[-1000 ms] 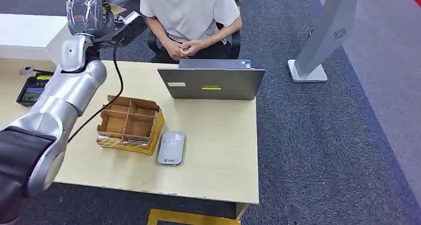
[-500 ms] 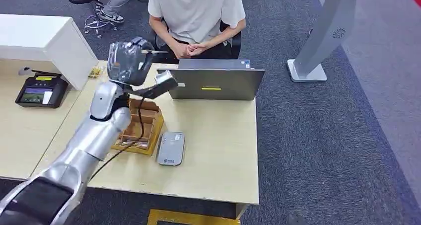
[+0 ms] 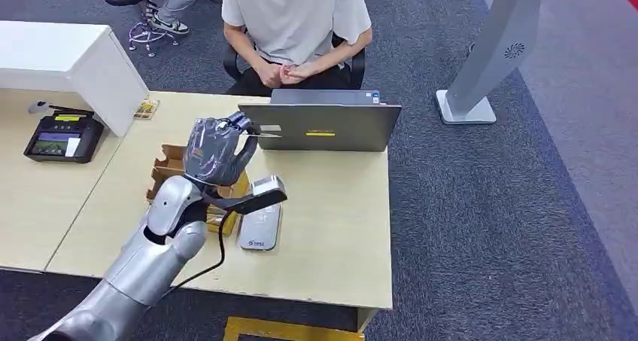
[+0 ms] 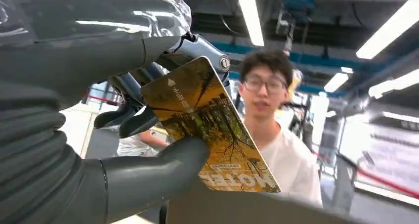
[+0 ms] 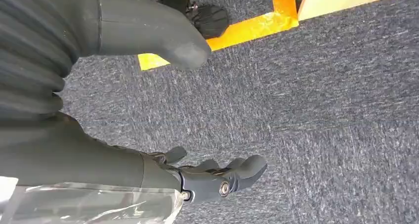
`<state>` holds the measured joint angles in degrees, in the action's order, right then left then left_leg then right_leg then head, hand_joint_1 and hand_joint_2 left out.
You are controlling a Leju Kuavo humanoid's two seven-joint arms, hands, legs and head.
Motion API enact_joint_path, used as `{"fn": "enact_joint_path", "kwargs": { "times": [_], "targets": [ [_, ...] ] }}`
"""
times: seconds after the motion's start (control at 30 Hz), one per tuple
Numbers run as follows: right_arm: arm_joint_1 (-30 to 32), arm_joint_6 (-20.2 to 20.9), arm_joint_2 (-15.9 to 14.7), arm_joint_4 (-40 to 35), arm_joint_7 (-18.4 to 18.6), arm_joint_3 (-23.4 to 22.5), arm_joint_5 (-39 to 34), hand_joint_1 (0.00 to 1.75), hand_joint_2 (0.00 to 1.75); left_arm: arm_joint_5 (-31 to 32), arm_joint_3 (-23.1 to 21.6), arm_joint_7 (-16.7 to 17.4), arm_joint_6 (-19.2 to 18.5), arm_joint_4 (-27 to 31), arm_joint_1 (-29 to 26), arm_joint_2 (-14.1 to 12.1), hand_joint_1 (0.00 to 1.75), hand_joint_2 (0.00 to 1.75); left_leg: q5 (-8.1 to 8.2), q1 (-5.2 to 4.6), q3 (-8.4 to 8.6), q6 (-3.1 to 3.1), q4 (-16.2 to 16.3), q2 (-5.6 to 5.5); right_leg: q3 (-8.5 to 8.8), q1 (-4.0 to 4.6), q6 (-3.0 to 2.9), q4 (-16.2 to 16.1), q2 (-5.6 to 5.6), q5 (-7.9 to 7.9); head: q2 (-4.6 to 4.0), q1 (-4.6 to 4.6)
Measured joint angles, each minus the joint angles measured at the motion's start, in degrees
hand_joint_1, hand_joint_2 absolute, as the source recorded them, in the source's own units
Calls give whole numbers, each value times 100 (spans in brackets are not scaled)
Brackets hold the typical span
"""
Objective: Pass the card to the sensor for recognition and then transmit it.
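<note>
One card [image 4: 207, 130] between left hand [image 3: 214, 151] fingers [image 4: 148, 120] above sensor [image 3: 259, 224]

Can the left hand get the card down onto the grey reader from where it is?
Probably yes. The left hand pinches the card above the table, near the grey reader, whose top looks bare; the divider box sits beside it.

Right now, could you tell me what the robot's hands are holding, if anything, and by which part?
The left hand pinches the card near one long edge, between thumb and fingers. The right hand holds nothing.
</note>
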<state>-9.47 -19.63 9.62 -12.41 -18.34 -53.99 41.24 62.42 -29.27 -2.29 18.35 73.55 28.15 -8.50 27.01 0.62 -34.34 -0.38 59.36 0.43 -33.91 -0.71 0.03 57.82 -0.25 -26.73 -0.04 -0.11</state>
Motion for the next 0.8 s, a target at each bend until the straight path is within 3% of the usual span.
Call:
{"fn": "enact_joint_path", "kwargs": {
  "times": [0.17,0.4,0.8],
  "targets": [
    [47,0,-22,0,-31,-48,-61,0,175,-29,-98,216,-632,-35,-35,-85,175,175,0,0,0,0,0,0,-1,0,0,0,0,0,0,0],
    [56,4,-28,-2,-50,-52,-98,0,175,-138,-251,164,-1169,-671,62,-94,175,175,0,0,0,0,0,0,-2,0,0,0,0,0,0,0],
    [131,4,-33,-2,-103,-131,-188,0,175,39,-568,229,-1320,-901,-1,-96,175,175,1,0,-2,1,0,0,-2,0,0,0,0,0,0,0]
  ]
}}
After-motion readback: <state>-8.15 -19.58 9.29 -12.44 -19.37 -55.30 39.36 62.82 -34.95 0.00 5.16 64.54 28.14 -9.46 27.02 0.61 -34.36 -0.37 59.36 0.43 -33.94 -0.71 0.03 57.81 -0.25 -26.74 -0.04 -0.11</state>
